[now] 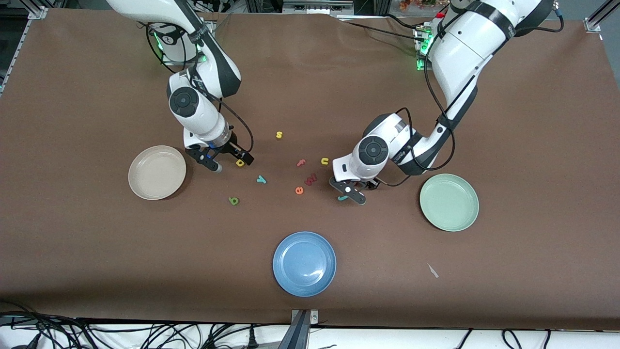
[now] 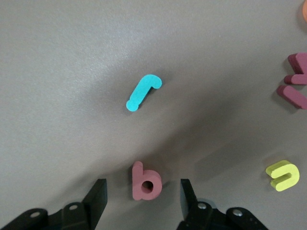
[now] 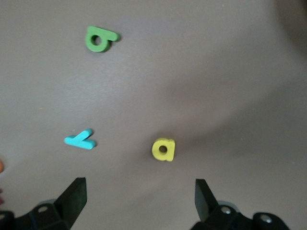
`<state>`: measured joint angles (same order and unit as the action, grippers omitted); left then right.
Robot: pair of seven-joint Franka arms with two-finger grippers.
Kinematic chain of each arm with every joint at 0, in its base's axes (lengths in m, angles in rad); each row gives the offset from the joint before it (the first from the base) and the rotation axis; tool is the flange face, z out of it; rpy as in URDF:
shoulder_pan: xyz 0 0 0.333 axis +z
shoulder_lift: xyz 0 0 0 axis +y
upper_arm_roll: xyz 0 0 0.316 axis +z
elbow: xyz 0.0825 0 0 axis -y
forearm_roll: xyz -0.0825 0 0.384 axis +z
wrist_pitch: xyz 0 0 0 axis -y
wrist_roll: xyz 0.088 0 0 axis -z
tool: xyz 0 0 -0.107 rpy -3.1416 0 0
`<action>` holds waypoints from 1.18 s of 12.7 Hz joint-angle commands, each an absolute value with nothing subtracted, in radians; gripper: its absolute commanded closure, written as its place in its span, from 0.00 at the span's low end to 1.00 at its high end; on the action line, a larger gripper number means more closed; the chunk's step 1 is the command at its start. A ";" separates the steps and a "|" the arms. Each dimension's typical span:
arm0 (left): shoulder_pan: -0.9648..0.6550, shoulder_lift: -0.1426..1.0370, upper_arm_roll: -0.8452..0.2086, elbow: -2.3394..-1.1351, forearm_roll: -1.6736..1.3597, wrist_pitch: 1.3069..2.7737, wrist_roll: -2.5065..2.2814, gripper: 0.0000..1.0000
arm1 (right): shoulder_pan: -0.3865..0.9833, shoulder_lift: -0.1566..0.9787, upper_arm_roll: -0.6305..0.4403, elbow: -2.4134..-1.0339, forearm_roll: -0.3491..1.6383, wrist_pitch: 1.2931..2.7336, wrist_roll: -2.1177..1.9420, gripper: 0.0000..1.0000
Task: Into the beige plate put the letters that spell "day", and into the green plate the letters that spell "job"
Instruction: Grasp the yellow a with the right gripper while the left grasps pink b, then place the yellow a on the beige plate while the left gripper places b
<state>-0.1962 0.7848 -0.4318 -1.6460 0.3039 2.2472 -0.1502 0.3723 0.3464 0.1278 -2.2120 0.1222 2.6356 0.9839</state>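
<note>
Three plates lie on the brown-clothed surface (image 1: 72, 242). The beige plate (image 1: 157, 172) sits toward the right arm's end. Beside it the right tool (image 1: 232, 163) hangs released over the yellow letter (image 1: 240, 163), near the teal y (image 1: 261, 180) and the green letter (image 1: 234, 200). The blue plate (image 1: 304, 263) lies nearest the camera. The left tool (image 1: 349, 191), released, straddles the pink b (image 2: 145, 181) by the teal j (image 1: 343, 198), near the green plate (image 1: 449, 202). Cables (image 1: 145, 334) trail along the floor.
</note>
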 commanded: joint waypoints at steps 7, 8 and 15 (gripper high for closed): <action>-0.187 0.790 -0.437 -1.652 0.350 2.266 -0.170 0.98 | 0.380 0.433 0.118 -2.243 0.130 2.741 0.994 0.06; -0.183 0.784 -0.437 -1.652 0.350 2.257 -0.169 1.00 | 0.380 0.437 0.118 -2.238 0.127 2.738 0.994 0.11; -0.103 0.643 -0.440 -1.637 0.350 2.033 -0.114 1.00 | 0.380 0.482 0.114 -2.138 0.123 2.640 1.002 0.19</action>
<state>-0.1473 0.7116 -0.4318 -1.6176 0.3148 2.0955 -0.1385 0.3722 0.4632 0.1204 -2.1832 0.1221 2.6807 0.9859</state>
